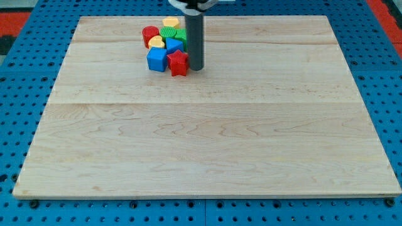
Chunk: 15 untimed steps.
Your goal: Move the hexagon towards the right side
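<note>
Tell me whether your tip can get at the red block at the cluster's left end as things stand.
Probably not directly. My tip sits at the cluster's right, against the red star; the blue block and others lie between it and that red block.

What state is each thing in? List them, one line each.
my tip: down on the board, at the red star's right side
red star: flat, beside the blue cube
blue cube: flat, in the cluster
red block: cluster's left edge
wooden board: lying flat

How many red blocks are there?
2. One red block sits at the cluster's left; a red star lies at its bottom, just left of my tip. Others may hide behind the rod.
</note>
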Each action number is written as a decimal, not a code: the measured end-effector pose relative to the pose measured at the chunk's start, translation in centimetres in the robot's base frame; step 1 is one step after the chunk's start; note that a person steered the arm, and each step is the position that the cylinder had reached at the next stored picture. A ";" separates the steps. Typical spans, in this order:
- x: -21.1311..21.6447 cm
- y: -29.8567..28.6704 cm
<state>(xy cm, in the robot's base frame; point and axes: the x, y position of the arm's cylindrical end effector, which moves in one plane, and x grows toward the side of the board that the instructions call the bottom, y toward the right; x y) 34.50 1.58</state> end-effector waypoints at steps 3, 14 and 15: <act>-15.1 0.0; -15.1 -2.6; -15.2 -0.6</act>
<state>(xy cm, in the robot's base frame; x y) 19.26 0.96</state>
